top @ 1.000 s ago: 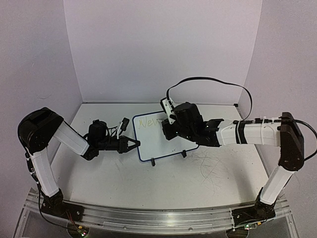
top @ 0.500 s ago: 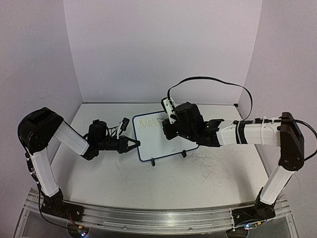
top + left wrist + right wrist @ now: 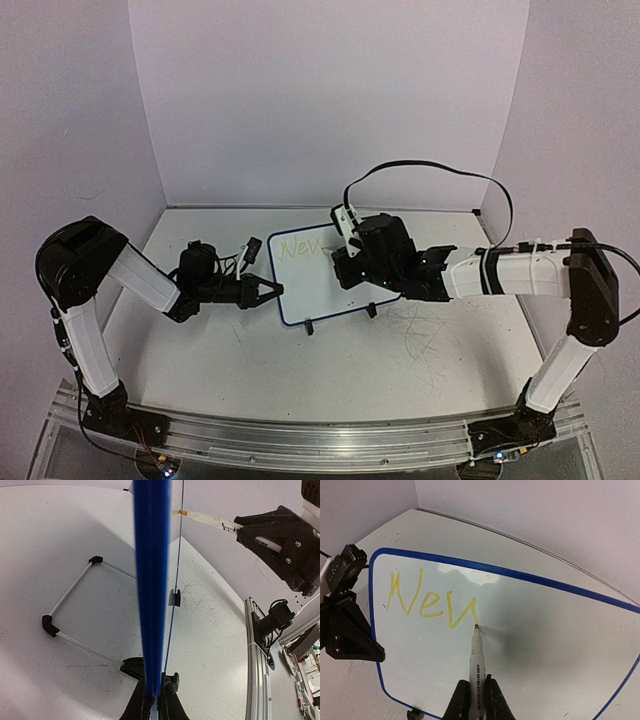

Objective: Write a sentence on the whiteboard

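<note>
my left fingers (image 3: 142, 706) clamped on whiteboard (image 3: 300, 288) blue edge, board on its feet mid tabletop (image 3: 300, 380), my right fingers (image 3: 460, 701) closed on marker (image 3: 476, 655), tip touching board at end of yellow sentence (image 3: 431, 614), reads roughly "Nev" so far

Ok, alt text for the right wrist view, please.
The right arm's black fingers pinch a white marker with an orange tip, its tip on a small blue-framed whiteboard at the end of yellow handwritten letters reading roughly "Nev". The left arm's black fingers clamp the board's left edge.
</note>
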`<state>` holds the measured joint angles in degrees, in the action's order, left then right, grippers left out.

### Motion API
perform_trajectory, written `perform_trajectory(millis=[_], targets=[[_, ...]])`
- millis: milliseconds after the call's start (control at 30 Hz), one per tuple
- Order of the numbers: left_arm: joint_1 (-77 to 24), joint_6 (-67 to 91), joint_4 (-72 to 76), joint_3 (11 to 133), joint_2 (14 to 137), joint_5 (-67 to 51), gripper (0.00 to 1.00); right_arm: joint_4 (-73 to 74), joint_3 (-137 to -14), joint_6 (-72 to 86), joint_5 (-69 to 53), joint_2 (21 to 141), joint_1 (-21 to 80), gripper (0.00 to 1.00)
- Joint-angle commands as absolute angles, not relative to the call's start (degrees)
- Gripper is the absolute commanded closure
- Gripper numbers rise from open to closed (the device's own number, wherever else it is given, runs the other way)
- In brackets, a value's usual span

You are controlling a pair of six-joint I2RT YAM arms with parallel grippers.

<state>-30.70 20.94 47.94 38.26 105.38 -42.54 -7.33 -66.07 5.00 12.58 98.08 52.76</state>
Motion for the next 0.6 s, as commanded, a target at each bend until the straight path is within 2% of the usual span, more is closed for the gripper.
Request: perform_trajectory(millis=[0,567], targets=[[-30.62,18.99,45.26,39.58,103.89,-41.05,1.00,-6.74,-64.84,6.45,12.56,96.06,52.29,1.00],[-30.68,18.83,45.00,39.55,104.05,-41.13,1.00,-7.17,-69.00,5.20,16.58,97.69,52.20,1.00]])
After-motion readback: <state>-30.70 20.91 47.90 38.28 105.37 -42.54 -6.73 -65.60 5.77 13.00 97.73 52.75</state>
